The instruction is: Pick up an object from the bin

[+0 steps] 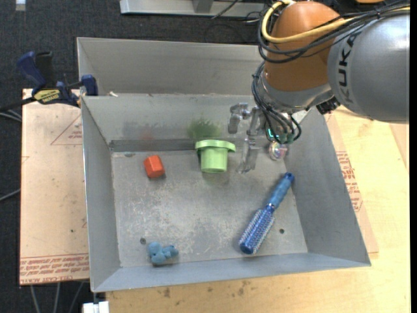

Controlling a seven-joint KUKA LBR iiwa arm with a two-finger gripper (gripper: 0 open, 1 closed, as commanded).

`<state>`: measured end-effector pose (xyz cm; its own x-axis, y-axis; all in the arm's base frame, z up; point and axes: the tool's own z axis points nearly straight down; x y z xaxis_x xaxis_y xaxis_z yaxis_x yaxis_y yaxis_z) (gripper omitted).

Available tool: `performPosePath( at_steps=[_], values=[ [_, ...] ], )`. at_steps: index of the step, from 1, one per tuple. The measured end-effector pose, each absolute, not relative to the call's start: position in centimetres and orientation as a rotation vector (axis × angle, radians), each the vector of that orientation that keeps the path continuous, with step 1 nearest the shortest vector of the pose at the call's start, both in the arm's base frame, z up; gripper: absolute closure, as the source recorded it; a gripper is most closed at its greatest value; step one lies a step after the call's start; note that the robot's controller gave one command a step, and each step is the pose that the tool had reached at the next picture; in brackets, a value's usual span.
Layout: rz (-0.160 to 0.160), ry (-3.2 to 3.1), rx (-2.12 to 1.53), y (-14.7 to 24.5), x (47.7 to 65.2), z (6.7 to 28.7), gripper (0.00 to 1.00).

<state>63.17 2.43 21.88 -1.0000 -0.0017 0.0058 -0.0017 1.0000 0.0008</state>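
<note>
The approach step is judged to be in hand: nothing is seen held. The gripper hangs low over the bin floor, just beside the green flanged cup, at the cup's 3 o'clock. The cup is found toward 12 o'clock of the floor, seemingly tipped on its side. Whether the gripper is spread or closed cannot be told. A small shift toward 9 o'clock is probably called for next, so that the cup's wall is straddled before closing. The arm is brought in from 2 o'clock, wrist pointed steeply down. A blue brush lies at 5 o'clock.
</note>
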Motion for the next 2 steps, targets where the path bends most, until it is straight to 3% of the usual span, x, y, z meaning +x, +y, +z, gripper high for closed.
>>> performPosePath(
  at_steps=[1,2],
  values=[
    [-0.002,-3.135,-0.08,4.84,65.2,8.93,0.0],
    [-0.004,-3.148,-0.082,4.8,65.58,9.79,1.0]
  ],
)
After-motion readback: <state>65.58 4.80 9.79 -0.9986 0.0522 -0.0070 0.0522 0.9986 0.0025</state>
